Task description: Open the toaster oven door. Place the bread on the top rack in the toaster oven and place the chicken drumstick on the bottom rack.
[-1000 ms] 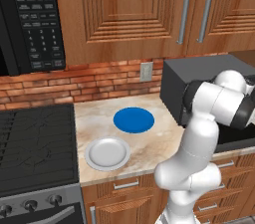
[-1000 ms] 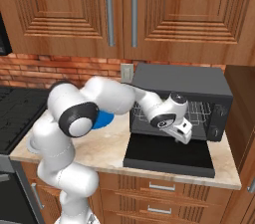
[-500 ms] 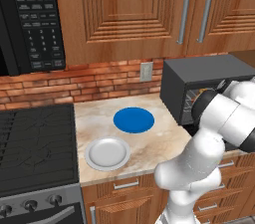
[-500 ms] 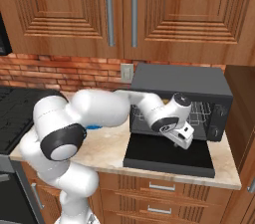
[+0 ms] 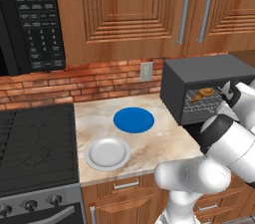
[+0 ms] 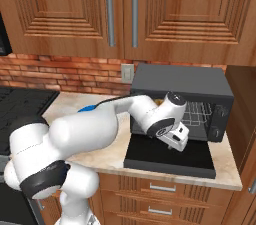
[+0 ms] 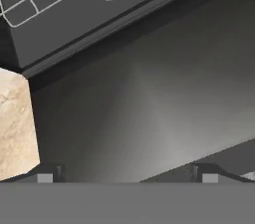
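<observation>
The toaster oven (image 6: pixel 182 81) stands at the right end of the counter, and the toaster oven door (image 6: pixel 170 156) lies folded down flat in front of it. My gripper (image 6: pixel 176 143) hangs just above the door, pointing down at it. In the hand view its fingertips (image 7: pixel 45 177) stand wide apart over the dark door (image 7: pixel 149 108); it is open with nothing between them. In the left base view a golden-brown piece of food (image 5: pixel 203 93) lies on a wire rack inside the toaster oven (image 5: pixel 204 76). I cannot tell whether it is the bread or the chicken drumstick.
A blue plate (image 5: pixel 133 119) and a white plate (image 5: pixel 107 153) sit bare on the counter left of the oven. A stove (image 5: pixel 35 143) is at the far left under a black microwave (image 5: pixel 32 16). Wood cabinets hang above. The counter corner (image 7: pixel 15 123) shows beside the door.
The arm's elbow has swung to the right, uncovering the oven's open front in the left base view. The gripper has drifted slightly left over the door and has stayed open.
</observation>
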Tool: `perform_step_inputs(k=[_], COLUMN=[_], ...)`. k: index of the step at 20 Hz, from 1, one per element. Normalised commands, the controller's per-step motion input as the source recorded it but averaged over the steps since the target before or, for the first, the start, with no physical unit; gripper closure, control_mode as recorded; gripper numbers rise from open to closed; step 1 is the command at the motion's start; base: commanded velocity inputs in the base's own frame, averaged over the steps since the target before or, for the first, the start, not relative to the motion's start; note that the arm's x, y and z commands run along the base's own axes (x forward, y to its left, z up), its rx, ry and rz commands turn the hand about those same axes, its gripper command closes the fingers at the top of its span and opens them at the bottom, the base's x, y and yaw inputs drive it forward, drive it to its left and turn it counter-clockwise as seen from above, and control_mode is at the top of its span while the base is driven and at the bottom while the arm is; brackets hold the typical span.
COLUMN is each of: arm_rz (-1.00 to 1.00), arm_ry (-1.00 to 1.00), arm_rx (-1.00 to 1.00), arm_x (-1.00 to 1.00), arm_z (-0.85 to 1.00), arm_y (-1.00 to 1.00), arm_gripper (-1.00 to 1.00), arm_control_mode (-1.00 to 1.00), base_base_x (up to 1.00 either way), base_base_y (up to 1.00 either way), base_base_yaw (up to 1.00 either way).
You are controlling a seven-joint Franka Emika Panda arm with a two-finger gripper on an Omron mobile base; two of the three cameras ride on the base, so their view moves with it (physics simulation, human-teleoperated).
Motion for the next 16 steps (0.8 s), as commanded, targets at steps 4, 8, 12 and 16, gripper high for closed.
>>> perform_step_inputs(k=[4,8,12,16], arm_rz=[0.08,0.09,0.04,0.01], arm_ry=[0.0,0.0,0.0,0.0], arm_rx=[-0.01,-0.01,-0.01,-0.01], arm_x=[-0.44,-0.47,-0.47,-0.44], arm_z=[0.25,0.26,0.24,0.23], arm_y=[0.36,0.31,0.3,0.3], arm_gripper=[-1.0,-1.0,-1.0,-1.0], arm_control_mode=[-1.0,-1.0,-1.0,-1.0], base_base_x=[0.0,0.0,0.0,0.0], base_base_y=[0.0,0.0,0.0,0.0], base_base_yaw=[0.0,0.0,0.0,0.0])
